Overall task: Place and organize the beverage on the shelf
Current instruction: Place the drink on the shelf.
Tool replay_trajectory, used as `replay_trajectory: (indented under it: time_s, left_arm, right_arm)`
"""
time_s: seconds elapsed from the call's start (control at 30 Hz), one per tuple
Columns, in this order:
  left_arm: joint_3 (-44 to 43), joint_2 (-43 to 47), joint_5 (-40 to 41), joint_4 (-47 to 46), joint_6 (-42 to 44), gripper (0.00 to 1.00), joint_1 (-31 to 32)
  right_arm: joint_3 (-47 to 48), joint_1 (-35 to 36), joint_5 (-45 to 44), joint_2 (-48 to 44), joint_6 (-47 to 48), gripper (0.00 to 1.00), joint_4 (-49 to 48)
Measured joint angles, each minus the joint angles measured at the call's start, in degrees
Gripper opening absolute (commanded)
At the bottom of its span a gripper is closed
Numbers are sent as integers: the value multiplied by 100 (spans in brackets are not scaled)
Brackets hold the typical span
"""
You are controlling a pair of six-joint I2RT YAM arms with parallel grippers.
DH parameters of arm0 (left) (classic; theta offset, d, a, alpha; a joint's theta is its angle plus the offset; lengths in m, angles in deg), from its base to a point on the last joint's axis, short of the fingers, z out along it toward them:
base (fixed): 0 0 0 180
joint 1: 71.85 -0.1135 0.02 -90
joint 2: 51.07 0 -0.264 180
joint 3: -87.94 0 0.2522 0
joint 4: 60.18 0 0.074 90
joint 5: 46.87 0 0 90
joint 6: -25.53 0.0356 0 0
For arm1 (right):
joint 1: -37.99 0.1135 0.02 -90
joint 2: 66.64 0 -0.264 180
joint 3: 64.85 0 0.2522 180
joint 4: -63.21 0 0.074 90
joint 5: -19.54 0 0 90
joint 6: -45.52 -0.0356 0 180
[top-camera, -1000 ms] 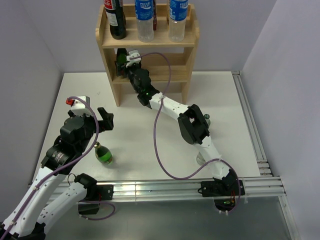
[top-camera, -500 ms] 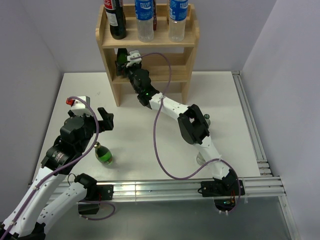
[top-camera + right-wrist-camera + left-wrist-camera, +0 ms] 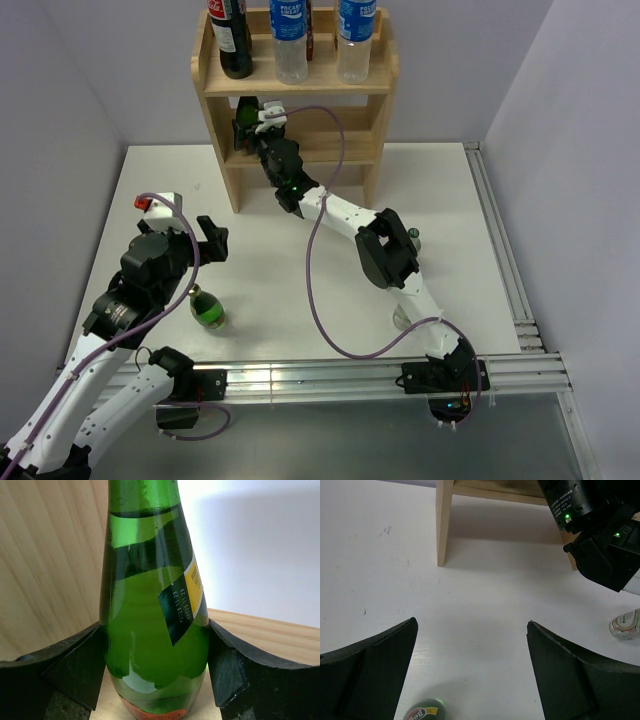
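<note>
A green glass bottle [image 3: 150,605] stands upright on the middle tier of the small wooden shelf [image 3: 300,86], tucked close beside the left side panel, with the right end effector [image 3: 155,665] closed about half way round its lower body, one finger pressed to each side. Whether the base already rests on the board cannot be told from the wrist view. On the top tier, inside the raised rim, a row of three bottles [image 3: 290,40] is in place: a dark cola bottle and two clear ones with blue labels.

The step in hand looks like setting this bottle down. The next move calls for opening the fingers and backing straight out under the top board without tipping the bottle.

Out on the white table [image 3: 460,220], a second green bottle [image 3: 207,308] stands in front of the left arm, whose end effector [image 3: 472,622] hangs wide open and empty just above it. A small clear bottle [image 3: 626,625] lies near the right arm and is mostly hidden. Both look like they await shelving.
</note>
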Motion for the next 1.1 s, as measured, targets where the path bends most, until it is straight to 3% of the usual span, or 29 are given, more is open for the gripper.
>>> replay_trajectory:
  time_s: [0.73, 1.1]
  left_arm:
    - [26, 0, -2, -52, 2, 97, -4]
    - [26, 0, -9, -74, 4, 98, -4]
  right_arm:
    - [9, -11, -17, 0, 428, 36, 46]
    - [-461, -63, 212, -131, 501, 60, -463]
